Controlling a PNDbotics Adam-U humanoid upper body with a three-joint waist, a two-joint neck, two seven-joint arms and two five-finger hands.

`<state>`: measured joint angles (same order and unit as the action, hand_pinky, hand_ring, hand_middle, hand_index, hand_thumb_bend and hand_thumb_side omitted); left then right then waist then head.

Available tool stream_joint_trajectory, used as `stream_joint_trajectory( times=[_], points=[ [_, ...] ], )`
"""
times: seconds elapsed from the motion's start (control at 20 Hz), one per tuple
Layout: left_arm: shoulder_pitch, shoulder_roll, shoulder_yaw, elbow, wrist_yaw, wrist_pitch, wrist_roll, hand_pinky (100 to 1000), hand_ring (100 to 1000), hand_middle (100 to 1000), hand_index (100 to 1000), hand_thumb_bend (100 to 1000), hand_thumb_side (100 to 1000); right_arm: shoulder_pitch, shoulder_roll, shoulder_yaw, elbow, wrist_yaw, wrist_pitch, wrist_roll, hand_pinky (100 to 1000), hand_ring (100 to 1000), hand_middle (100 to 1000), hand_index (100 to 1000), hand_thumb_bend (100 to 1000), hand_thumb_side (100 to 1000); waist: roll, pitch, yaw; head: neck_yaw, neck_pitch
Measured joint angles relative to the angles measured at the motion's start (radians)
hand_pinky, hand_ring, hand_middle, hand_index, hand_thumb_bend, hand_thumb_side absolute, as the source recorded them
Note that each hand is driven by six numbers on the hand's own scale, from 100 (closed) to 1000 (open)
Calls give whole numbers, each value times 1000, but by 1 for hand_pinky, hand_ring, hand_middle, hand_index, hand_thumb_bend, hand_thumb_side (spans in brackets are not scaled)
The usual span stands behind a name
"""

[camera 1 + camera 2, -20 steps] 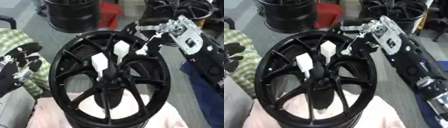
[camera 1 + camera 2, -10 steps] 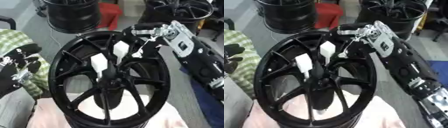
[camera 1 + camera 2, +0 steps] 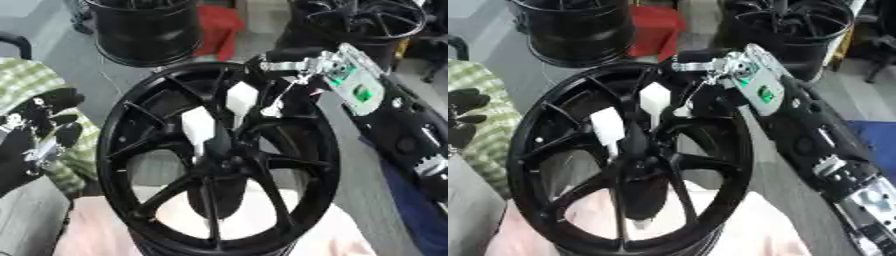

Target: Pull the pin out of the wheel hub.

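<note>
care at the upper rim mattered most: the robot's right hand [image 3: 302, 70] hovered over the black multi-spoke alloy wheel hub [image 3: 217, 160], fingers wide open and holding nothing, near two white tab-like pieces [image 3: 241, 97] on the spokes. whichever was the pin wanted a straight pull along its axis, while the relaxed left hand [image 3: 39, 130] idled at the left.

Second black wheel rim [image 3: 144, 30] standing at the far left, red box [image 3: 219, 24] just beside it, third black rim [image 3: 359, 22] at the far right, green-and-white checked cloth [image 3: 35, 85] at the left edge, pale pink cloth [image 3: 254, 220] at the bottom, blue fabric [image 3: 416, 210] at lower right
</note>
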<state>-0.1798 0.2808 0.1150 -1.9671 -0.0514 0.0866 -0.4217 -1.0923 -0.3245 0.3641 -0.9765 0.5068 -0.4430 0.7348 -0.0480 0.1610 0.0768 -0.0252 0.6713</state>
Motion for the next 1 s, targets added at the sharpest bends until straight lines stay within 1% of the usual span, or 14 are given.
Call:
stream_joint_trajectory(
  times=[0.45,0.75,1.0],
  points=[
    [-4,-1,0,0,2,-3,-4,903,942,819,906,413,542,-7,13,0,12,-2,4,4,796,867,830,903,248,256,2,0,4,-5,-1],
    [-4,-7,-1,0,2,-2,-6,903,943,819,906,411,542,-13,20,14,-2,-45,14,14,793,864,831,911,265,257,2,0,4,-12,-1],
    [-4,-7,-1,0,2,-2,-7,902,943,820,907,409,543,-17,21,18,-11,-61,32,32,784,844,793,890,265,254,2,0,4,-17,-1]
  ],
)
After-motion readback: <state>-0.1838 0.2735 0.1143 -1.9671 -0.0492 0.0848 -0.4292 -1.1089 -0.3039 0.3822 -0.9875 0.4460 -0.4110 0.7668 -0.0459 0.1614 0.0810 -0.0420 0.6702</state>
